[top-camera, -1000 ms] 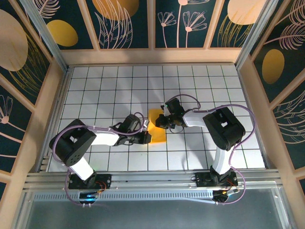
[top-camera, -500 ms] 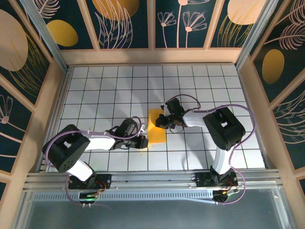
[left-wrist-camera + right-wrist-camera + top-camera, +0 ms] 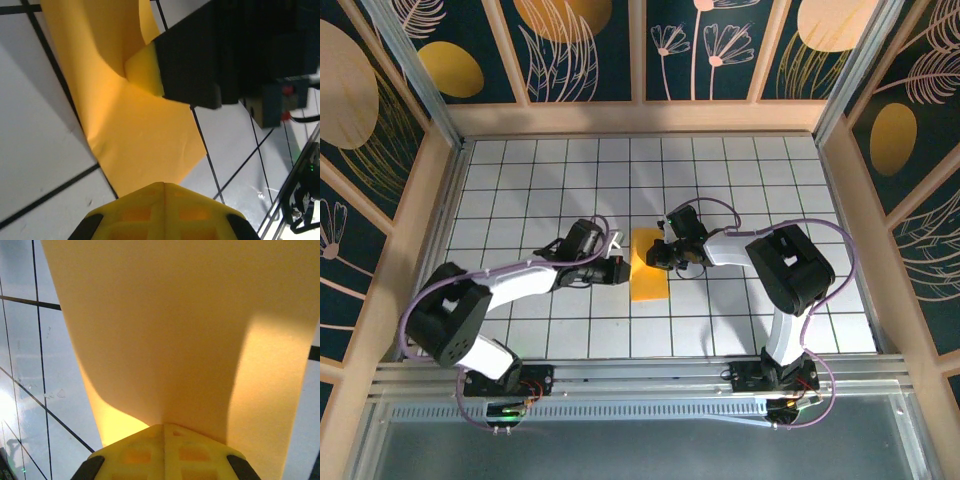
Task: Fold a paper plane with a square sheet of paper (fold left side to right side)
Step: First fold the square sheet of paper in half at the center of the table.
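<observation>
The square sheet of paper (image 3: 650,282) lies folded into a narrow orange-yellow strip at the middle of the white grid table (image 3: 520,180). My right gripper (image 3: 663,253) reaches in from the right at the strip's far end. Its yellow fingers are shut on the paper (image 3: 175,330), whose top layer bulges up in front of the right gripper (image 3: 164,426). My left gripper (image 3: 619,268) is shut and holds nothing, with its tip at the strip's left edge. In the left wrist view the left gripper (image 3: 164,186) hangs over the paper (image 3: 140,135), and the raised flap curls up to the right arm's black body (image 3: 225,50).
Wooden walls with dark painted panels (image 3: 640,60) close in the table on three sides. A metal rail (image 3: 640,375) runs along the near edge by the arm bases. Bare tiles lie left, right and beyond the paper.
My left gripper has moved away from the near edge, up along the paper's left side, staying shut. The right gripper and the paper have not visibly moved.
</observation>
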{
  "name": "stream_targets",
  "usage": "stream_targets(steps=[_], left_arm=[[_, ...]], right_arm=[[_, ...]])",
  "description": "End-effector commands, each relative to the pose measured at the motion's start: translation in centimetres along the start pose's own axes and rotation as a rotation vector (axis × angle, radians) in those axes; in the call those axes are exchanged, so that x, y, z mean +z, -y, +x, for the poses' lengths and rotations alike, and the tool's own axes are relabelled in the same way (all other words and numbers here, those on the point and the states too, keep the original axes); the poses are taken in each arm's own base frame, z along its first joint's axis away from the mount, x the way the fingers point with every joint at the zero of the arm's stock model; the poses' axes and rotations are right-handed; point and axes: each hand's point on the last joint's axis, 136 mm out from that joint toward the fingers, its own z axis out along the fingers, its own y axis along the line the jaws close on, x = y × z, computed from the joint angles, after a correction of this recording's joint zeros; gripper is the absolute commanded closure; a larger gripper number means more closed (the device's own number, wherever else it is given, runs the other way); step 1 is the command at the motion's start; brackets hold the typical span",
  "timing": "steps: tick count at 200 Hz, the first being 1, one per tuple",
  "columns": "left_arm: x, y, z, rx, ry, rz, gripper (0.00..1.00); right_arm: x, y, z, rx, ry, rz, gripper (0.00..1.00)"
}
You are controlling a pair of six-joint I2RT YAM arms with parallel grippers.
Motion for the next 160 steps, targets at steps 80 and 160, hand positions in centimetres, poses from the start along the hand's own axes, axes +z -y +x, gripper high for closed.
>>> stream_targets(steps=[80,160], left_arm=[[5.5,-2.8,1.2,0.025,-0.133,-0.087,1.00],[5.4,-4.4,3.3,-0.014,-0.148,-0.160,1.00]], right_arm=[[0.8,3.4,2.1,0.040,-0.059,0.123,1.00],[-2.9,0.5,-1.7,-0.033,0.054,0.106,0.96]])
